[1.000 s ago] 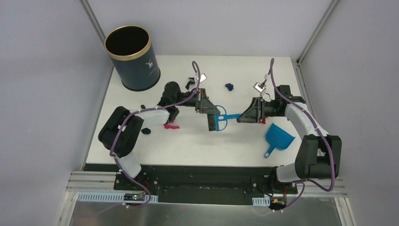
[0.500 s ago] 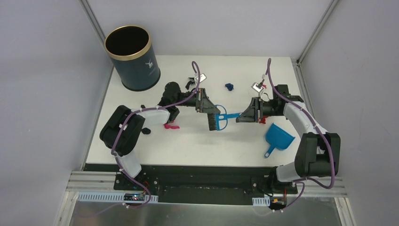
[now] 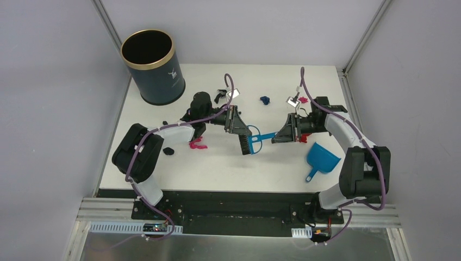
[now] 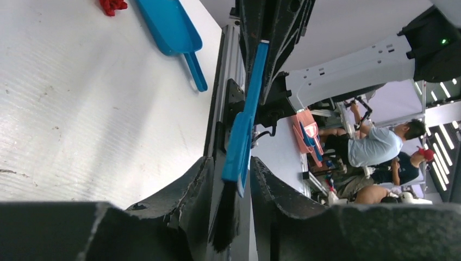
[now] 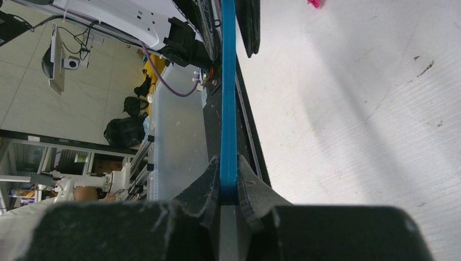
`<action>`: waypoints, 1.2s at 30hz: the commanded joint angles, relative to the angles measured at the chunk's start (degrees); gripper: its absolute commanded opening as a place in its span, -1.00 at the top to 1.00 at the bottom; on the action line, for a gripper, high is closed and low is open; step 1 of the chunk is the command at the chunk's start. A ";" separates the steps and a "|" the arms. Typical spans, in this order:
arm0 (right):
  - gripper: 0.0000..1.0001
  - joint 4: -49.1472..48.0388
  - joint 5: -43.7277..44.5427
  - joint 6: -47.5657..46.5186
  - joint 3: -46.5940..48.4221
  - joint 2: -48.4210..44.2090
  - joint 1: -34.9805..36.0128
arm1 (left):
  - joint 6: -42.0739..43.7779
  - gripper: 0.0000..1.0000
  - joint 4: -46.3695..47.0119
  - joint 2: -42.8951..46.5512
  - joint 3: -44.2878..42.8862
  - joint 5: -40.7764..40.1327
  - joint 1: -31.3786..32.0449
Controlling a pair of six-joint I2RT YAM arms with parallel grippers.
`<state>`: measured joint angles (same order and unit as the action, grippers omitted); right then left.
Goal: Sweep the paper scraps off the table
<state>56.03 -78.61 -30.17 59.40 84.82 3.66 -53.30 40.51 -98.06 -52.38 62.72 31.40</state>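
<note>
A blue hand brush with black bristles hangs over the middle of the white table. My right gripper is shut on its handle, clamped between both fingers. My left gripper stands open around the brush head, with a gap beside the bristles. Paper scraps lie scattered: a pink one, a black one, a dark blue one, another black one and a red one close to the dustpan.
A blue dustpan lies at the right front of the table, also in the left wrist view. A dark blue gold-rimmed bin stands at the back left corner. Grey walls enclose the table.
My right gripper closed on the brush handle. My left gripper then opened off the brush head. Brush and both grippers barely moved.
</note>
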 commanded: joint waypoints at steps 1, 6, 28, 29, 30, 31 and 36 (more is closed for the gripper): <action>1.00 8.50 1.35 -9.25 4.69 3.49 1.91 | 9.40 0.39 -7.35 4.31 -3.15 2.26 -0.50; 1.00 14.34 1.92 -14.78 6.98 6.49 3.28 | 9.58 0.70 -7.70 4.21 -3.47 3.14 -0.46; -0.14 12.06 -7.06 -12.83 5.66 3.99 -1.92 | -5.63 1.00 7.48 -1.70 -1.86 2.94 -0.46; -0.13 11.51 -7.64 -12.02 5.50 3.96 -2.06 | -6.48 1.00 8.45 -2.16 -1.84 2.88 -0.46; -0.13 11.26 -8.03 -11.84 5.40 3.95 -2.08 | -7.37 1.00 9.13 -2.62 -1.89 2.97 -0.46; -0.12 11.03 -8.16 -11.74 5.33 4.00 -2.08 | -7.80 1.00 9.41 -2.92 -1.93 3.02 -0.46; -0.10 9.76 -8.35 -9.81 5.25 4.29 -2.34 | -7.73 1.00 9.28 -3.26 -1.88 3.02 -0.46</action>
<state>68.71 -83.35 -40.88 64.47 91.24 1.89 -59.88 45.32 -101.62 -54.39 65.10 31.40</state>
